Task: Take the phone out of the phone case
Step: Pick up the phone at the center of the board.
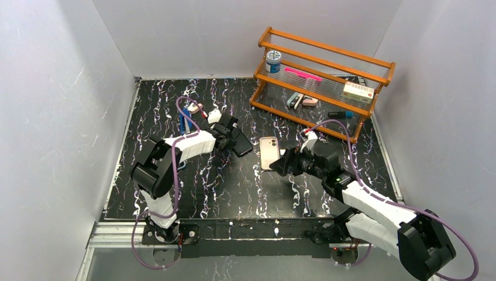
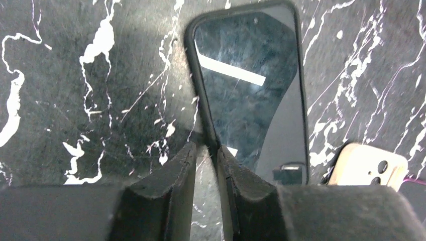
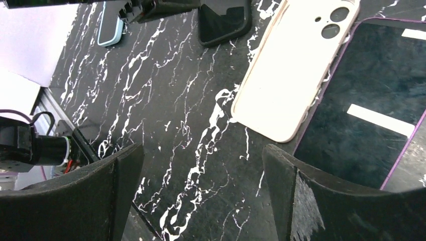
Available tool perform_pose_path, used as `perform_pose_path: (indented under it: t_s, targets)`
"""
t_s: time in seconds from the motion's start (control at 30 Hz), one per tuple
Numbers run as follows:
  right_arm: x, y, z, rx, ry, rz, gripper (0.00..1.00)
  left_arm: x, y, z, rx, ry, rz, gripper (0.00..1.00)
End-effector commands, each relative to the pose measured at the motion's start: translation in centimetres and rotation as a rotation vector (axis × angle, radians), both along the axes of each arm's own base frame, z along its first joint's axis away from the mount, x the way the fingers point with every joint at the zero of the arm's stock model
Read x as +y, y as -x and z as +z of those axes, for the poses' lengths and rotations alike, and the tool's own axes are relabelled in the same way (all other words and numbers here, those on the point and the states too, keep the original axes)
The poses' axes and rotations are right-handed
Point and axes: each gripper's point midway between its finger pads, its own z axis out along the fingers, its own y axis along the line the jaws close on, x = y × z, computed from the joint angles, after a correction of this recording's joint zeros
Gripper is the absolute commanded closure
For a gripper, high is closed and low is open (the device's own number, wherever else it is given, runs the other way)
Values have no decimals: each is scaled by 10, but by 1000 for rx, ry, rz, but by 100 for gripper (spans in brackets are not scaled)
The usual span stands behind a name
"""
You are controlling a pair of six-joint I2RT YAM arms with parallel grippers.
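Evidently early: the left gripper (image 2: 206,150) is slightly open at the rim of the black case (image 2: 303,100), the phone (image 2: 251,100) still seated inside, while the right gripper (image 3: 201,170) hangs spread near a beige case (image 3: 291,75) — extraction remains.

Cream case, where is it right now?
In the top view the cream case lies mid-table, between the black-cased phone at the left claw and the open right claw.

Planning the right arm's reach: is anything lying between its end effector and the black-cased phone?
Yes. The cream case lies flat between the right end effector and the black-cased phone, whose rim the left end effector is at.
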Motion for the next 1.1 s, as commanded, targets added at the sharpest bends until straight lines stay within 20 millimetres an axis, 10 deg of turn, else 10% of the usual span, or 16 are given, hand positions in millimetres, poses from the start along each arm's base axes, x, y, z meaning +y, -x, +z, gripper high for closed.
perform_pose_path:
  t_s: [0.0,0.27,0.7,1.07]
  targets:
    - [11,-12,26,-79,-71,-18,5,-2,15,12,17,38,-37,65]
    - [-17,-24,16,-117,35,-151,1,-6,-2,16,33,-5,-7,3]
    - [-37,-27,12,-167,109,-213,1,-16,-33,10,74,-225,67,2]
    - [-38,-26,15,-176,116,-206,1,-16,-21,-23,151,-261,56,3]
